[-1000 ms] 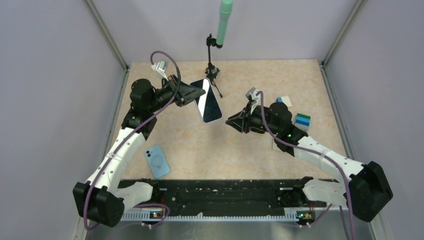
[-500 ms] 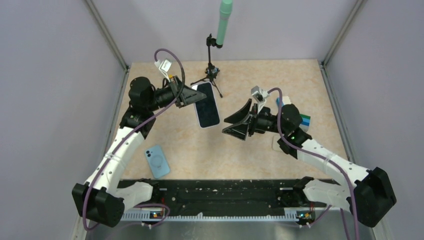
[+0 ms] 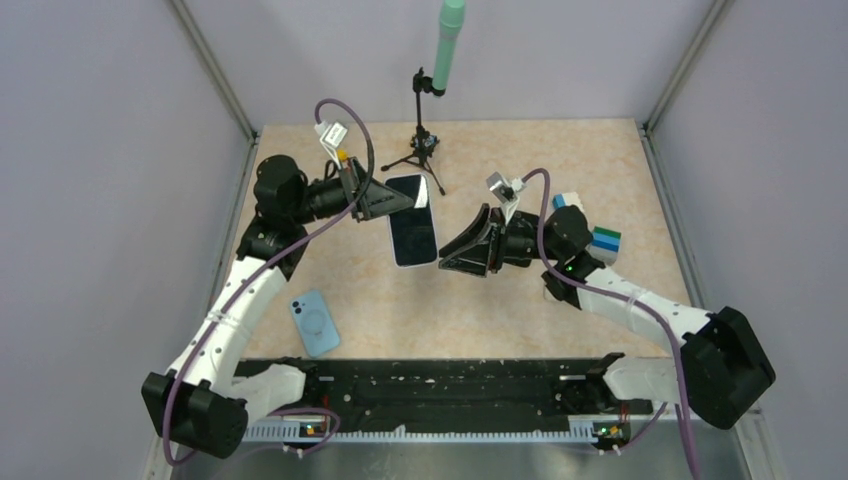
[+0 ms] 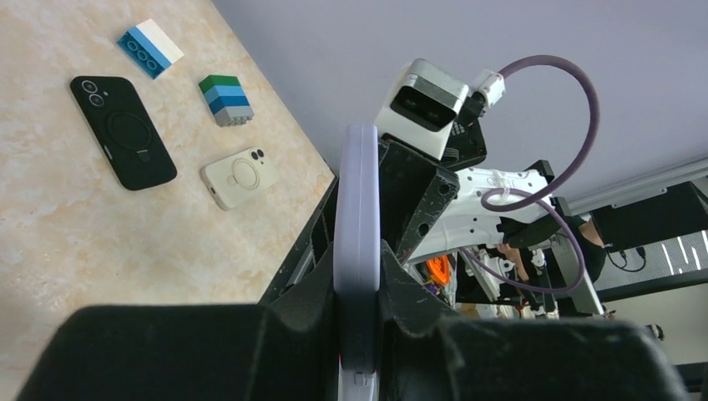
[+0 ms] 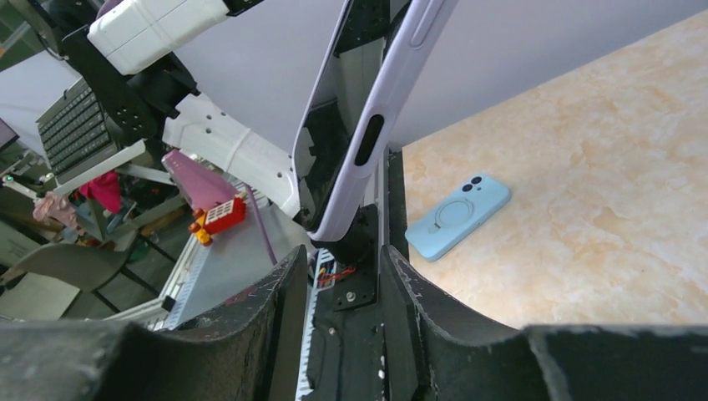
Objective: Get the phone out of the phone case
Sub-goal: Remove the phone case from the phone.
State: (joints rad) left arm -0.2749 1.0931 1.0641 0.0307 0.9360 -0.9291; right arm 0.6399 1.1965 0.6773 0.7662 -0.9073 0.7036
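My left gripper [image 3: 393,200] is shut on the upper end of a phone in a lilac case [image 3: 414,232] and holds it above the table, dark screen facing up. In the left wrist view the cased phone [image 4: 357,200] stands edge-on, pinched between my left gripper's [image 4: 359,311] fingers. My right gripper [image 3: 447,252] is open and empty, right beside the phone's lower right edge. In the right wrist view the lilac case edge [image 5: 367,142] hangs just beyond my right gripper [image 5: 342,261], not between the fingers.
A light blue case [image 3: 315,322] lies at the front left, also in the right wrist view [image 5: 455,215]. A black case [image 4: 123,131], a cream case [image 4: 240,177] and brick stacks [image 3: 604,241] lie at the right. A tripod with a green microphone [image 3: 428,140] stands at the back.
The left gripper turned and moved the phone slightly toward the near side. The right gripper rose and now sits close against the phone's lower right edge.
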